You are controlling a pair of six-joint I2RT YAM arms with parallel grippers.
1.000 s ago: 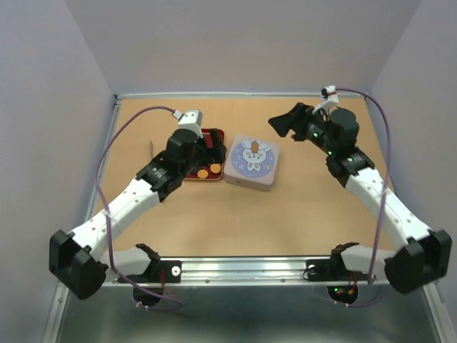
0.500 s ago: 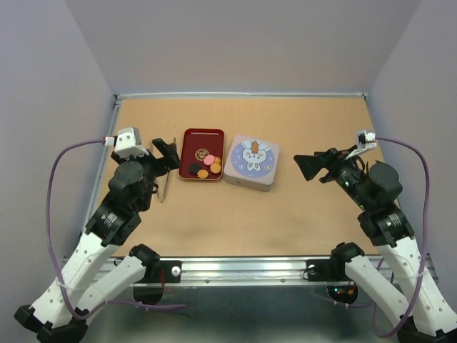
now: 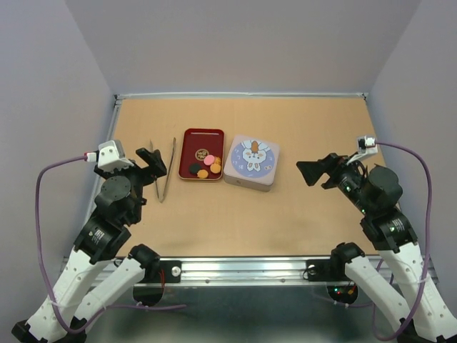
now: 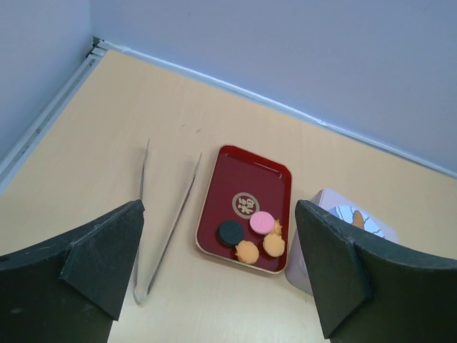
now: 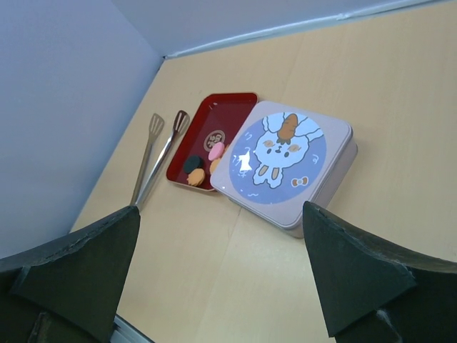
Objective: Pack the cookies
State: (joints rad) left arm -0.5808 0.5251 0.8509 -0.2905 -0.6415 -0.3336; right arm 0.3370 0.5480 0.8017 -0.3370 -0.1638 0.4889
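The cookies (image 3: 205,168), one black, one pink and some orange, lie at the near end of a red tray (image 3: 203,138). They also show in the left wrist view (image 4: 247,251) and the right wrist view (image 5: 196,176). A closed square tin with a rabbit lid (image 3: 251,161) stands right of the tray, touching it. My left gripper (image 3: 152,163) is open and empty, raised left of the tray. My right gripper (image 3: 318,171) is open and empty, raised right of the tin. The tray (image 4: 251,171) shows between the left fingers, and the tin (image 5: 285,161) between the right ones.
Metal tongs (image 3: 165,177) lie on the table just left of the tray, also in the left wrist view (image 4: 166,230) and the right wrist view (image 5: 151,156). Walls enclose the table on the left, back and right.
Both arms have drawn back toward the near edge. My left gripper has left the tray and moved left, which uncovers the tongs. My right gripper has come nearer from the back right.
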